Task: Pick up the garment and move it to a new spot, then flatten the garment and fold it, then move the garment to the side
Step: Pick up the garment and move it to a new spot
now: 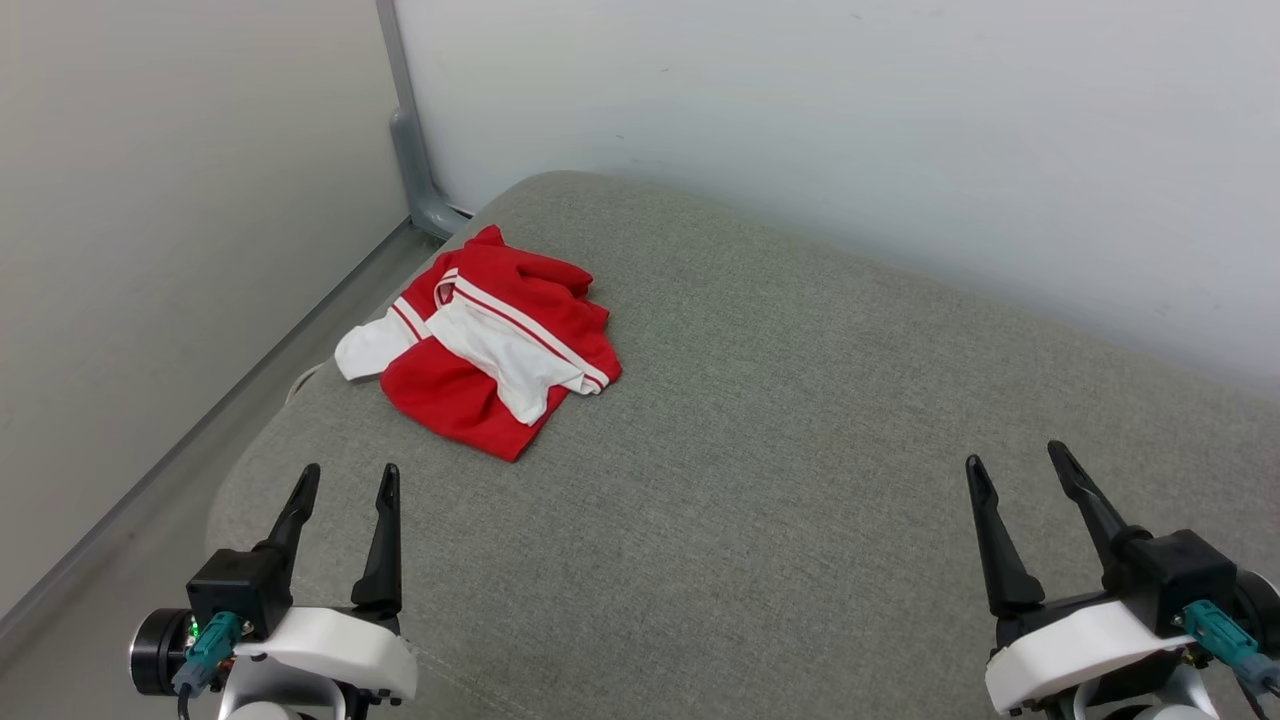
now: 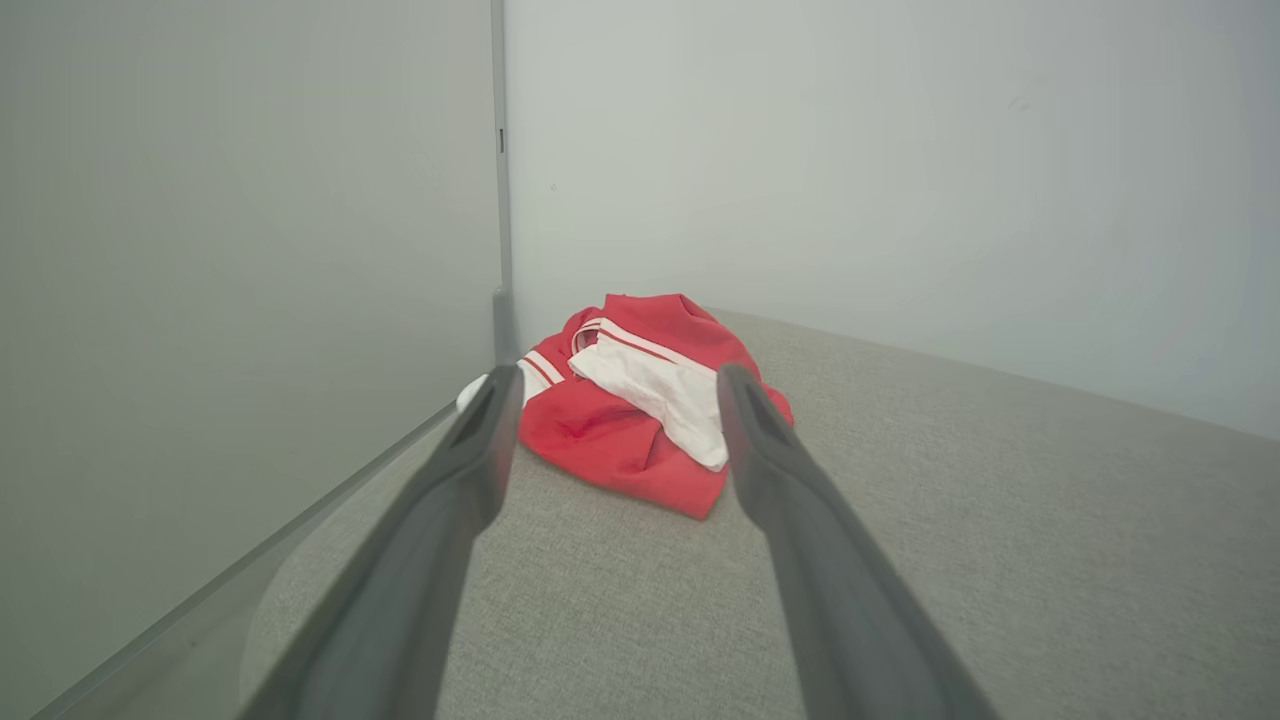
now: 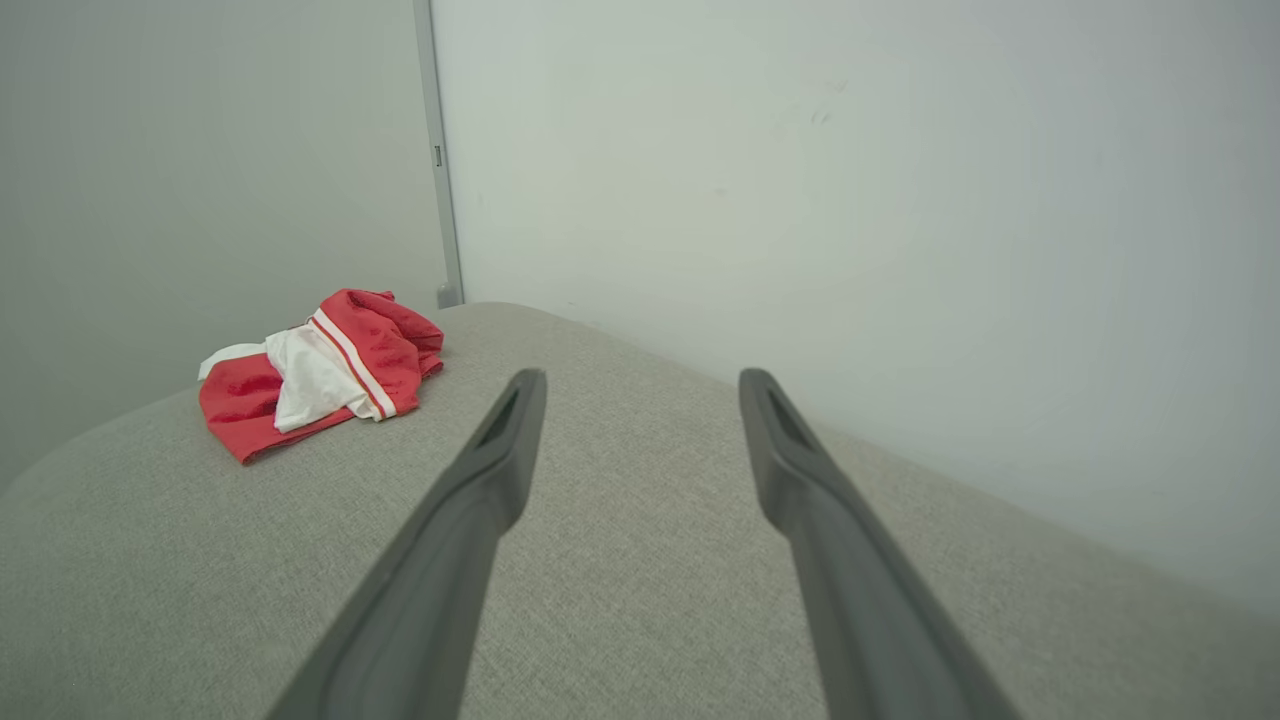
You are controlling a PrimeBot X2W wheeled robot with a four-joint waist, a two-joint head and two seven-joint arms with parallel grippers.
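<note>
The garment [image 1: 480, 345] lies crumpled in a red-and-white heap on the grey cushion [image 1: 800, 420], ahead of the left gripper [image 1: 351, 470]. That gripper's fingers are spread, empty and clear of the cloth, and in the left wrist view the heap shows between and beyond their tips. The right gripper [image 1: 1013, 453] is well apart from the garment, which lies far ahead and to the left of its spread, empty fingers.

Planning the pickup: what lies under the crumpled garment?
The garment rests on the grey cushion; its folds hide the surface beneath and anything tucked inside.
</note>
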